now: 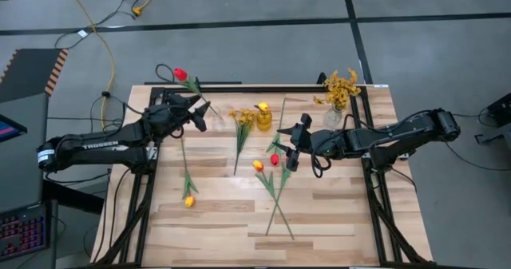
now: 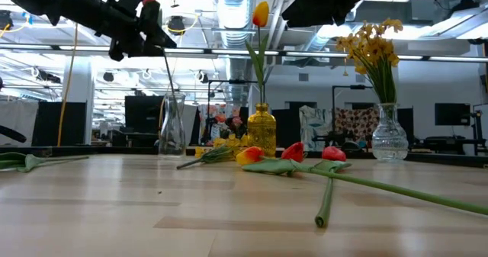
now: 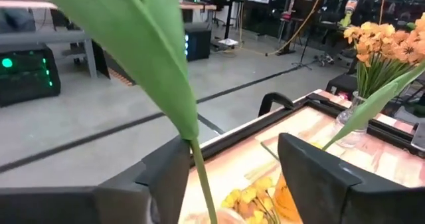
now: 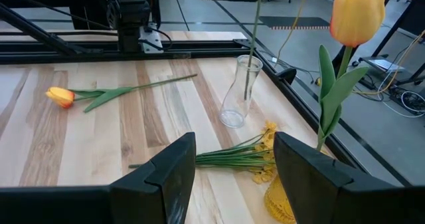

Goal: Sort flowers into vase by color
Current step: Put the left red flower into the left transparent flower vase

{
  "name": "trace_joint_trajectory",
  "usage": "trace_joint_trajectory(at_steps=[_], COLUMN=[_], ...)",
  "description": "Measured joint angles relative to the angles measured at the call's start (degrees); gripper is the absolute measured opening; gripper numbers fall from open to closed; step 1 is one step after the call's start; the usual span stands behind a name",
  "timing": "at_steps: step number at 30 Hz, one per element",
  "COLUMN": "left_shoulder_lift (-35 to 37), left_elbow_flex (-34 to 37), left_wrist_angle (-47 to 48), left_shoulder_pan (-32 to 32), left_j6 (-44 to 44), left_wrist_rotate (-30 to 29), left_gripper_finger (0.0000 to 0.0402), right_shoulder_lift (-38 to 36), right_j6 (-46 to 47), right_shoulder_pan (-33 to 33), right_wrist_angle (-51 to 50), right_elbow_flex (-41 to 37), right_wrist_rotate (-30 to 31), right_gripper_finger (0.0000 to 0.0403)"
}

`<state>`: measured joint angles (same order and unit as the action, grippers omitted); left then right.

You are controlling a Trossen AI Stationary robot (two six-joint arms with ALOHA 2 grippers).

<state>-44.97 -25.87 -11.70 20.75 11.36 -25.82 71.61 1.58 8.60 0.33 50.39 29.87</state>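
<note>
Flowers are being sorted by colour on a pale wooden table (image 1: 223,221), and the left gripper (image 1: 201,115) hangs over a clear glass vase (image 2: 171,125) at the far left, fingers apart on either side of the thin green stem of a red tulip (image 1: 180,74) that already stands in that vase, apparently just let go. The bloom leans out past the table's back edge. The right gripper (image 1: 291,145) waits mid-table, jaws spread and empty, above a loose cluster of two red tulips and one orange (image 1: 269,162), probably its next pick. Behind it, an amber glass vase (image 2: 261,129) holds one yellow-orange tulip (image 2: 261,14); a clear round vase (image 2: 389,133) at the far right holds mustard-yellow sprays (image 2: 372,45). Another yellow spray (image 1: 243,119) and an orange tulip (image 1: 189,199) still lie flat, unsorted.
</note>
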Motion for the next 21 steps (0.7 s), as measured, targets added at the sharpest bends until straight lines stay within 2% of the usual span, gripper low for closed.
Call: trace_joint_trajectory(at_steps=[4, 12, 21], left_shoulder_lift=[0.0, 0.0, 0.0], left_elbow_flex=[0.0, 0.0, 0.0], left_wrist_angle=[2.9, 6.2, 13.7], left_shoulder_pan=[0.0, 0.0, 0.0], left_j6=[0.4, -1.0, -3.8], left_wrist_rotate=[1.5, 8.9, 9.0], left_gripper_finger=[0.0238, 0.0240, 0.0240], right_shoulder_lift=[0.0, 0.0, 0.0], right_j6=[0.0, 0.0, 0.0], right_shoulder_pan=[0.0, 0.0, 0.0], right_wrist_angle=[0.0, 0.0, 0.0], right_elbow_flex=[0.0, 0.0, 0.0], right_wrist_rotate=[0.0, 0.0, 0.0], right_gripper_finger=[0.0230, 0.0230, 0.0230])
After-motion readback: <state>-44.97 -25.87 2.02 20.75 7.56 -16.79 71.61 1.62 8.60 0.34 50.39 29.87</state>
